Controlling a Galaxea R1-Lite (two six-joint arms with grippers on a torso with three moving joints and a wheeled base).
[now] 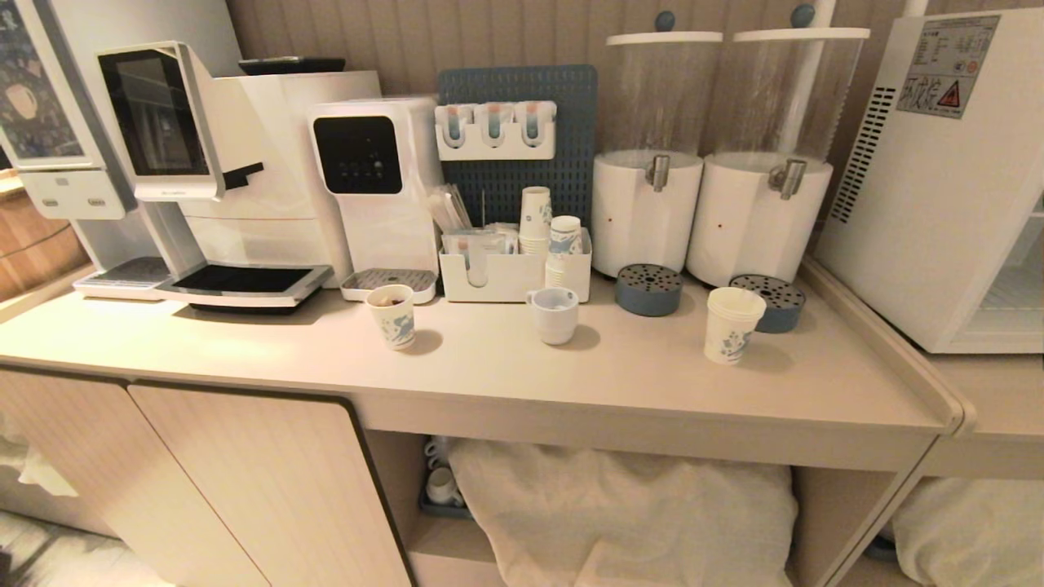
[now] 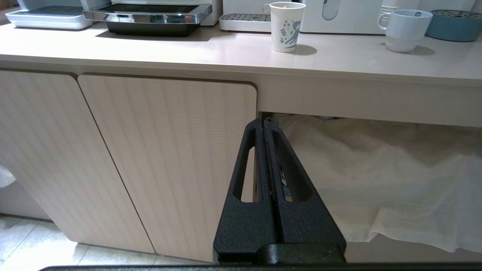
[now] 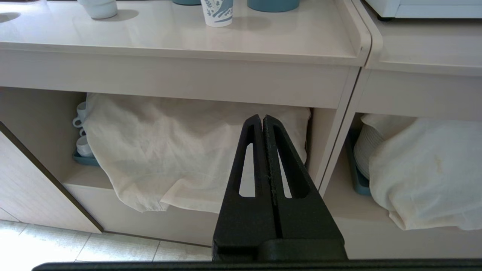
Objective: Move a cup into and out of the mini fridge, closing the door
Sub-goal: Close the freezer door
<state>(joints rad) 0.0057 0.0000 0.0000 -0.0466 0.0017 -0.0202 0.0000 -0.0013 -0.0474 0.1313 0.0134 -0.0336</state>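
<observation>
Nearest cam: both end effectors, low in front of the desk, below its top, neither in head view. Left end effector [image 2: 263, 122] clenched, empty, facing cabinet doors [image 2: 165, 158]. Right end effector [image 3: 262, 117] clenched too, empty, facing the open shelf w/ a white cloth [image 3: 180, 150] draped over the contents. Cup [image 1: 732, 324], the tall nested stack w/ blue print, stands upright on the desk [image 1: 506, 367] toward its right end, just beside a blue drip tray [image 1: 772, 302] under the right dispenser [image 1: 771, 163]. Fridge [image 1: 930, 187] sits right of the desk on a lower surface, well apart from cup; only its side wall, vent and warning sticker plus a sliver of the interior show. Door not in view, so can't tell how far it stands open. Short single cup [image 1: 393, 316] and mug [image 1: 555, 315] are decoys further left. Judgement: task not begun; step in hand is reach for cup, prob. w/ right arm as it's the nearer side. To do well: release fingers before approach, come in level at mid-height of the stack, stay clear of the drip tray, squeeze lightly since paper crushes, lift straight up before swinging right. Risk: nested cups separating if gripped near the rims.
</observation>
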